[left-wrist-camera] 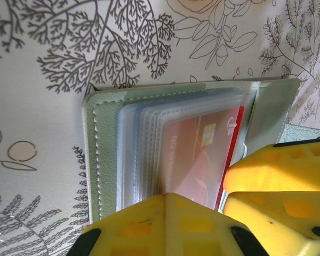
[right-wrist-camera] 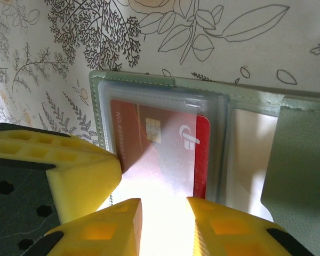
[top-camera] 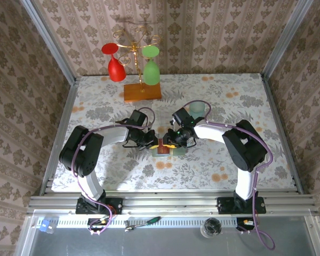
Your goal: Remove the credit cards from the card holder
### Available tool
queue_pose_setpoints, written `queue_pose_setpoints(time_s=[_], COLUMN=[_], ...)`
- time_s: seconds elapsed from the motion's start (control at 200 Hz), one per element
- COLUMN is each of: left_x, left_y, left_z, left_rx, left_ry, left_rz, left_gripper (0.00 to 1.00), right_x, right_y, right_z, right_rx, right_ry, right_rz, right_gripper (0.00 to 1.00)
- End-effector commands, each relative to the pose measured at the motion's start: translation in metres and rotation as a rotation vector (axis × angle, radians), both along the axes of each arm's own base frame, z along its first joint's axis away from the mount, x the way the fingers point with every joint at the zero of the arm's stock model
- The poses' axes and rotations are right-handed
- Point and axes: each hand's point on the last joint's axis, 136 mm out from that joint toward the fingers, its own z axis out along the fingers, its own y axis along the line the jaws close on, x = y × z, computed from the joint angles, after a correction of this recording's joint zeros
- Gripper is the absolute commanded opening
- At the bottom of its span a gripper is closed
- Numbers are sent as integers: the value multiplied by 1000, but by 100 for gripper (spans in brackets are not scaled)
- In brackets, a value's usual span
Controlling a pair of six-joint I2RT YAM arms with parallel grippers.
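Right gripper [right-wrist-camera: 164, 224] gapes around the red card [right-wrist-camera: 149, 144]; left gripper [left-wrist-camera: 165, 218] closed atop card holder [left-wrist-camera: 104, 154].

- Surface [top-camera: 229, 160]: covered by a pale cloth with a floral print.
- Wooden slab [top-camera: 142, 92]: orange-brown, near the middle of the far edge, with a gold wire rack [top-camera: 132, 47] standing on it.
- Red glass [top-camera: 116, 70] and green glass [top-camera: 151, 72]: hung upside down on the rack, red left, green right.
- Pale green cup [top-camera: 198, 108]: right of the slab and apart from it.
- Walls [top-camera: 213, 32]: beige patterned wallpaper.
- Ledge beyond the near edge: a blue item [top-camera: 44, 224] toward the left corner, a slender tool [top-camera: 144, 223] at the middle, a clear round vessel [top-camera: 210, 228] further right.
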Motion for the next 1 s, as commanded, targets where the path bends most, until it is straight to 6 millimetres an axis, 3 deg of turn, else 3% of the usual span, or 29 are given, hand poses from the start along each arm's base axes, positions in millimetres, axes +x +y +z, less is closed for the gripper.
queue_pose_setpoints(time_s=[0.0, 0.405, 0.575, 0.995], left_x=[-8, -6, 2, -5], left_y=[15, 14, 10, 15], left_z=[-10, -6, 11, -3], left_rx=[53, 39, 5, 32], left_ry=[30, 15, -37, 0], left_rz=[17, 20, 33, 28], left_gripper=[0, 2, 10, 2], right_x=[-1, 0, 2, 3], right_y=[-4, -15, -13, -3], right_z=[-7, -3, 5, 13], right_rx=[-52, -118, -97, -30], right_ry=[18, -5, -23, -29], right_rz=[3, 2, 3, 2], right_gripper=[30, 33, 33, 33])
